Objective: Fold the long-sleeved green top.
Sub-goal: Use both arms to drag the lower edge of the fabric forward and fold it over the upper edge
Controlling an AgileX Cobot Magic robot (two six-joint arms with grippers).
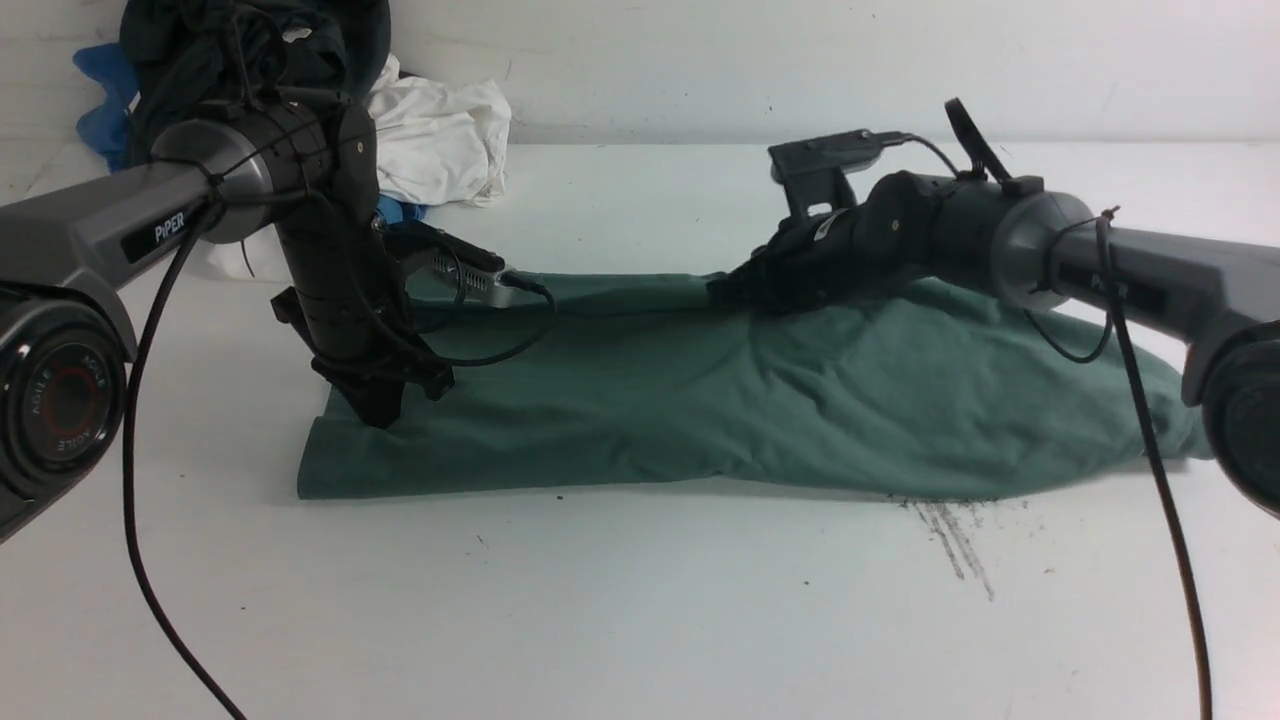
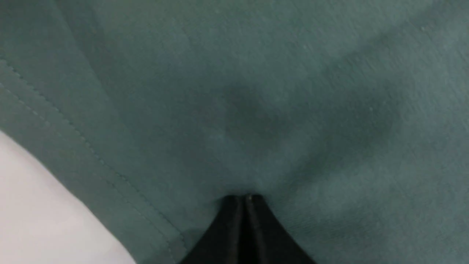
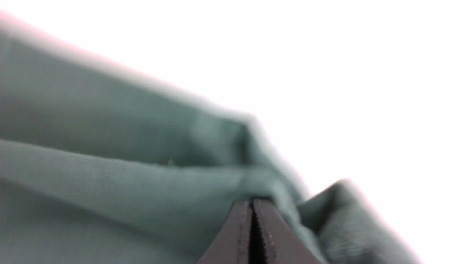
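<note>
The green long-sleeved top (image 1: 700,400) lay across the middle of the tabletop (image 1: 640,620), stretched from left to right and bunched higher toward the right edge. The left tool (image 1: 378,408) stood on its left end, jaws pressed together and touching the cloth near a stitched hem, with creases drawn to the fingertips (image 2: 231,220). The right tool (image 1: 718,290) met the top's far edge, jaws likewise pressed together on a fold of cloth. A black garment (image 1: 250,40), a white garment (image 1: 440,140) and a blue garment (image 1: 100,110) lay heaped at the far left corner.
</note>
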